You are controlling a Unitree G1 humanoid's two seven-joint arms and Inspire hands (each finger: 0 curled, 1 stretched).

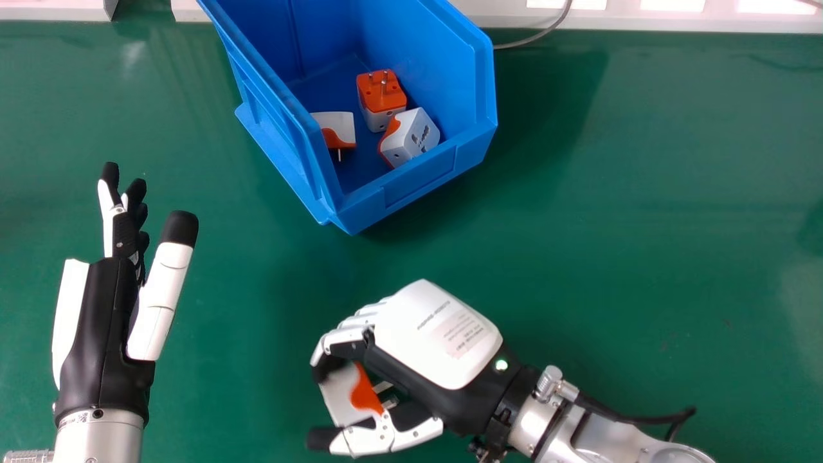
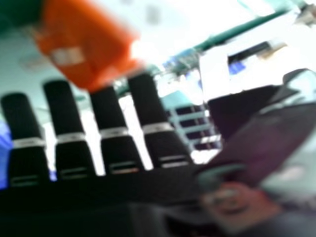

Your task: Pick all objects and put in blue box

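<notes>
The right hand (image 1: pixel 437 334) pinches a white-and-orange plug adapter (image 1: pixel 337 395) between thumb and curled fingers; caught near the fingertips, it could slip if the pinch loosens, or knock the blue box (image 1: pixel 419 181) if carried too low. The left hand (image 1: pixel 103 328), fingers extended, is at the head view's left. Beyond, that view shows three adapters (image 1: pixel 382 94) inside the box, while the right hand view shows the held adapter's orange side close up.

- Bench (image 1: pixel 643 257): plain green
- Box (image 1: pixel 421 186) by its far edge: solid blue
- Adapters (image 1: pixel 393 98) inside: orange and white
- Adapter (image 1: pixel 339 397) toward bench's near edge: white, orange patch
</notes>
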